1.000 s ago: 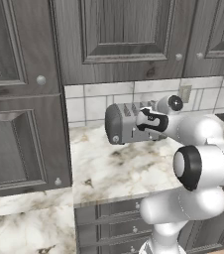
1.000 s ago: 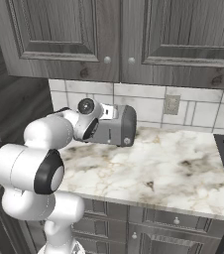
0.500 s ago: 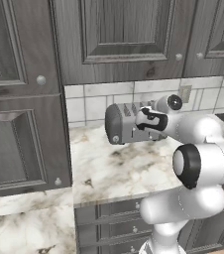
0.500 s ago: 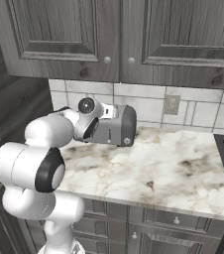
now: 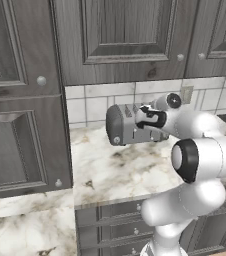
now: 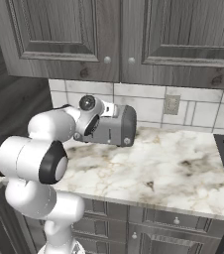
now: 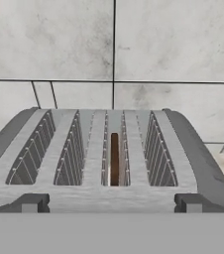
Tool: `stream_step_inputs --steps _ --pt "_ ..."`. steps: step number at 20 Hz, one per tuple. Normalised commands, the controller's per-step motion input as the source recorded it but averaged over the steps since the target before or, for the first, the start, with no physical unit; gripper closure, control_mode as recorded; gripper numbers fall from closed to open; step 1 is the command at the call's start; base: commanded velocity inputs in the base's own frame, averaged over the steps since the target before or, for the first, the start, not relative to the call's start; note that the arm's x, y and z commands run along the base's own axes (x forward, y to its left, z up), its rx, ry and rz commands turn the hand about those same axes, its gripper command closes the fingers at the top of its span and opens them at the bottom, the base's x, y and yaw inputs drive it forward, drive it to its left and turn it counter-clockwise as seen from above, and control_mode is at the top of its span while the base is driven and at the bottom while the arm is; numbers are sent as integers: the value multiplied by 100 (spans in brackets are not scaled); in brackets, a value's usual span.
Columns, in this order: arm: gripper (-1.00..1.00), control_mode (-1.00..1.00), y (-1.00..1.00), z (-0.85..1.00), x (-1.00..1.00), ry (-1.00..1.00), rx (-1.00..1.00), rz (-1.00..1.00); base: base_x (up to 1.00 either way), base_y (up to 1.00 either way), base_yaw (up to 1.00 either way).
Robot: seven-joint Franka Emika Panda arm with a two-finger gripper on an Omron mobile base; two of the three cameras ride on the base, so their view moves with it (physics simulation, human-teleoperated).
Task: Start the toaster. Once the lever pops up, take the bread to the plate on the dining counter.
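Gripper (image 7: 113,202) poised over the toaster (image 7: 104,156), your two dark fingertips (image 7: 30,202) spread to their widest and holding nothing. Just ahead of them, between the two tips, the bread (image 7: 114,158) stands edge-on in a middle slot; tiled wall lies beyond

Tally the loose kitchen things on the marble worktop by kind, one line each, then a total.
toaster: 1
bread, a brown slice standing in one of the toaster's slots: 1
Total: 2
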Motion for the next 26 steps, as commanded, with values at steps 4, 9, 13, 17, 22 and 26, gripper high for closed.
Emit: stream_step_inputs --steps 4,9,13,17,22,26 --pt "-100 -100 0 0 19 0 0 0 0 0 0" --pt "-100 -100 -1 0 9 0 0 -1 0 0 0" --pt "-100 -100 -5 0 0 0 0 -2 0 0 0" --pt "-100 -100 0 -8 2 0 0 -1 0 0 0" --pt "-100 -100 0 -7 8 0 0 0 0 0 0" --pt "-100 -100 1 -6 15 0 0 0 0 0 0"
